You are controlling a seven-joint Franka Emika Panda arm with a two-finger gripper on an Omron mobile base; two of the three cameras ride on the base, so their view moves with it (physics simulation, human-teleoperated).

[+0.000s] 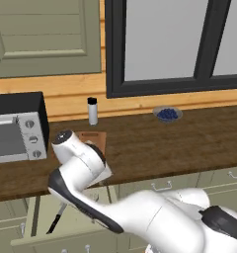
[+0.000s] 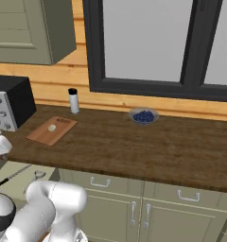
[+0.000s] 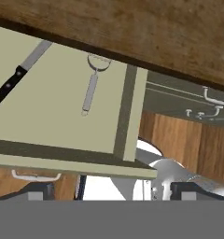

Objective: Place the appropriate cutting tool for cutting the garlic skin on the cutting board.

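Observation:
The cutting tool (image 3: 17, 76), a silver peeler, lies in an open drawer, to the right of a black-handled knife with a long grey blade. My gripper (image 3: 111, 192) hangs open above the drawer, its fingertips (image 3: 39, 191) wide apart and holding nothing. On the counter the reddish cutting board (image 2: 44, 134) carries the small pale garlic (image 2: 52, 128). The arm covers most of the board (image 1: 93, 137) in the left base view.
The short silver round-headed peeler (image 3: 91, 86) lies in the drawer to the right of the knife. A toaster oven (image 1: 17, 131) stands at the counter's left, a small bottle (image 2: 74, 100) behind the board, and a bowl of blueberries (image 2: 144, 116) further right. Closed cabinets with handles (image 2: 101, 182) sit below the counter.

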